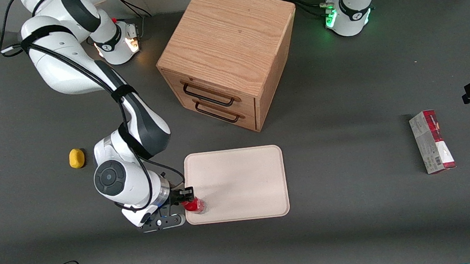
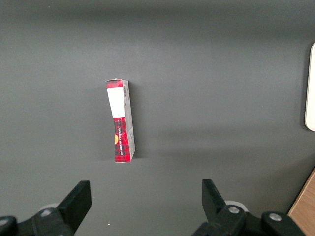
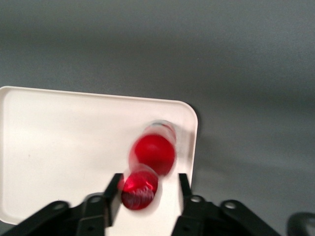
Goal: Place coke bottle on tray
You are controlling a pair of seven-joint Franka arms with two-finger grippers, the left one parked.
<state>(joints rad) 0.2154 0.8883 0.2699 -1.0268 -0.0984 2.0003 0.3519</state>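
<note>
From the front we see the gripper [image 1: 186,198] at the tray's [image 1: 244,178] corner nearest the working arm's end and the camera, with the bottle [image 1: 194,205] standing just inside the rim. A drawer cabinet [image 1: 227,55] stands farther from the camera than the tray, a yellow lump [image 1: 76,158] lies toward the working arm's end, and a carton [image 1: 432,142] toward the parked arm's.

The parked arm's wrist camera shows us only that carton [image 2: 122,121], a sliver of tray [image 2: 310,88] and a corner of the cabinet.

In the working wrist view the bottle [image 3: 147,169] sits between the fingers [image 3: 113,194], which stand apart with a gap showing beside it, so we judge the grip released. It looks smeared, perhaps wobbling. So near the rim [image 3: 193,142], a brushing finger could tip it off the tray.
</note>
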